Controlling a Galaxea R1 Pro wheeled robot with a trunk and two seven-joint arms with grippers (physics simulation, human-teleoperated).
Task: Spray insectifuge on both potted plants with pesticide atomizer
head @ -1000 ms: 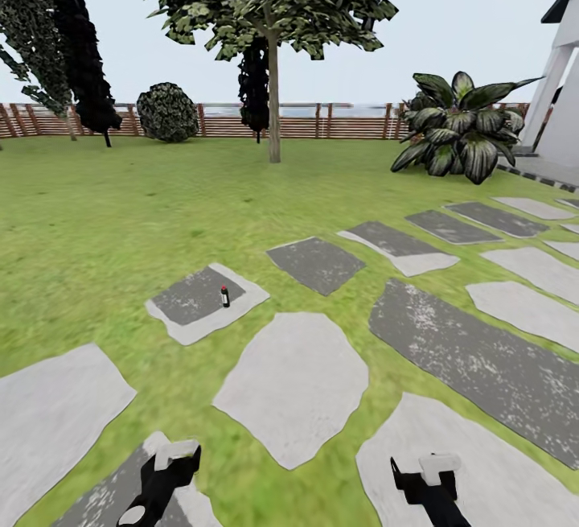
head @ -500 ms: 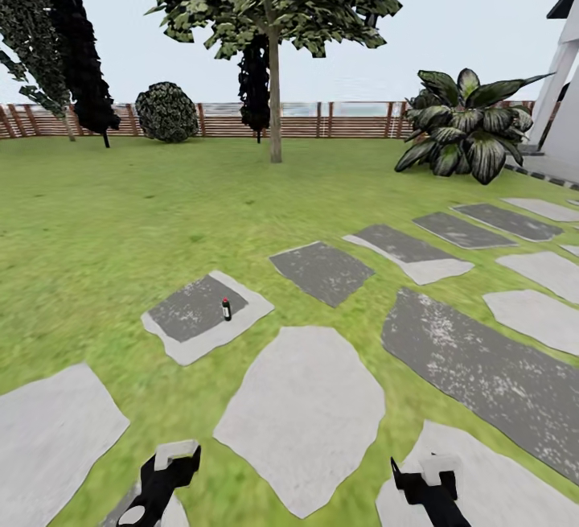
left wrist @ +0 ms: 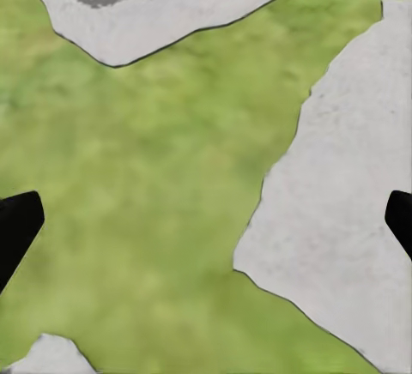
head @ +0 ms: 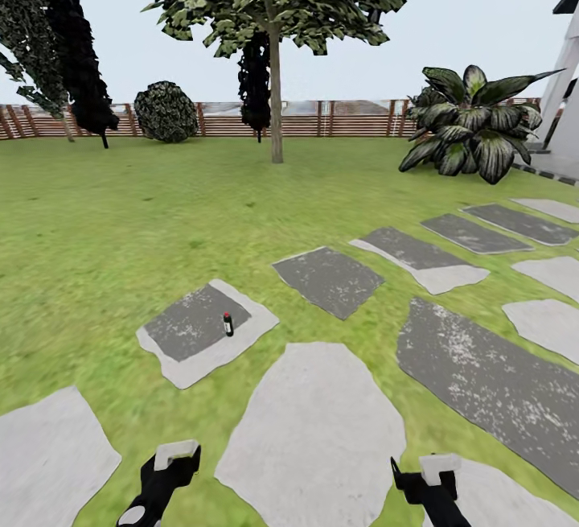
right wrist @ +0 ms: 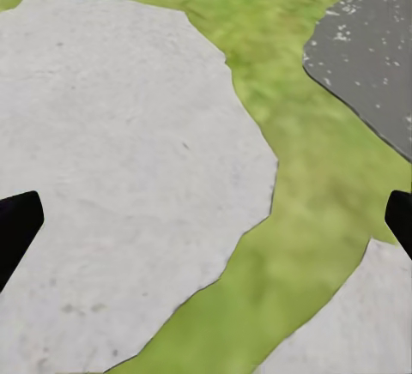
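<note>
The pesticide atomizer, a small dark bottle with a pale band, stands upright on a two-tone grey stepping stone in the garden lawn, ahead and slightly left of me. My left gripper hangs low at the near left, well short of the bottle. Its dark fingertips sit far apart over grass, so it is open and empty. My right gripper is at the near right, also open, with fingertips spread above a pale stone. The potted plants are out of view.
Pale and dark stepping stones run from near me toward the right. A tree trunk stands mid-lawn. A large broad-leaved plant grows beside a white building. A brown slatted fence closes the far side.
The whole head view has shifted: stones and bottle sit lower and nearer in the picture, so the camera has moved forward. Both grippers keep the same pose.
</note>
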